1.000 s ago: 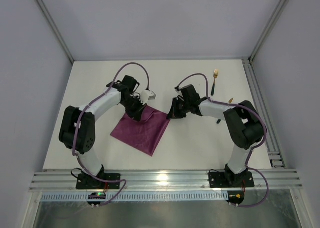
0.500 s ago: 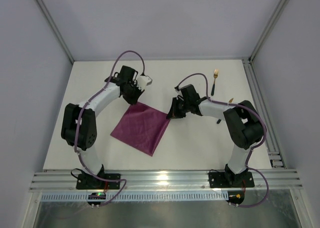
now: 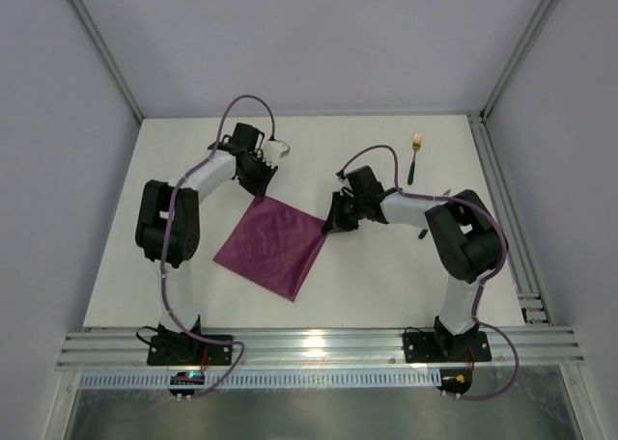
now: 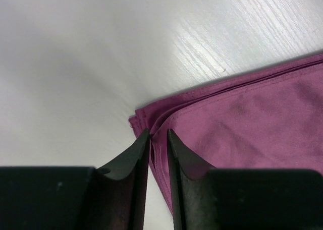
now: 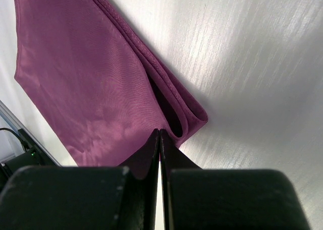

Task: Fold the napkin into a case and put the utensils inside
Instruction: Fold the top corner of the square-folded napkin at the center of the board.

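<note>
Hold your right tool [image 5: 160, 133] shut, tips down on the folded napkin [image 3: 273, 249] beside its doubled corner; I cannot tell whether it pinches cloth. Your left tool [image 4: 157, 134], parted by a slit and empty, has the far corner at its tips: catch every layer there. A second ago it hung over a raised flap, which now lies flat on the napkin's lower layer

The napkin [image 3: 272, 247] lies flat on the table [image 3: 386, 286] between my two arms, its far corner at the tips of my left pincer [image 4: 157, 136], its right corner at my right pincer [image 3: 328, 226], the fork [image 3: 414, 157] well behind, rightward.
</note>
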### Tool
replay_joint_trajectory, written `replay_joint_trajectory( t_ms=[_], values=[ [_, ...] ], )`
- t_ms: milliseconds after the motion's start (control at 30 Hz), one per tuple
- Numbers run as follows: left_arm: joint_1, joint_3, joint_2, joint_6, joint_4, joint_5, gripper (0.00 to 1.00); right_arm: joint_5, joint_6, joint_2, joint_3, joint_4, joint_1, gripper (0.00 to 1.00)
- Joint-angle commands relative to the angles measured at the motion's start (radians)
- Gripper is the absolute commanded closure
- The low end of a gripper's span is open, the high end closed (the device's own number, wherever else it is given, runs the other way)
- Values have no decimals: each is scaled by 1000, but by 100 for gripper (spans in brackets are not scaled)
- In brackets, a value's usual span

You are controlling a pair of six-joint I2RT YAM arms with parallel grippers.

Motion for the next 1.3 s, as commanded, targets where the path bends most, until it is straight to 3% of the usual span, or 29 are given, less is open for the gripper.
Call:
replay_joint_trajectory(
  t_ms=[0, 367, 667, 1267],
  values=[
    [17, 44, -15, -22, 26, 40, 77, -7, 2, -1, 30, 23, -3, 96],
    [22, 47, -10, -17, 28, 24, 72, -2, -1, -5, 27, 19, -5, 96],
    [60, 148, 117, -56, -75, 93, 75, -1, -3, -5, 30, 14, -3, 96],
    [60, 85, 27, -60, -76, 130, 81, 9, -13, -6, 33, 0, -3, 96]
  ],
)
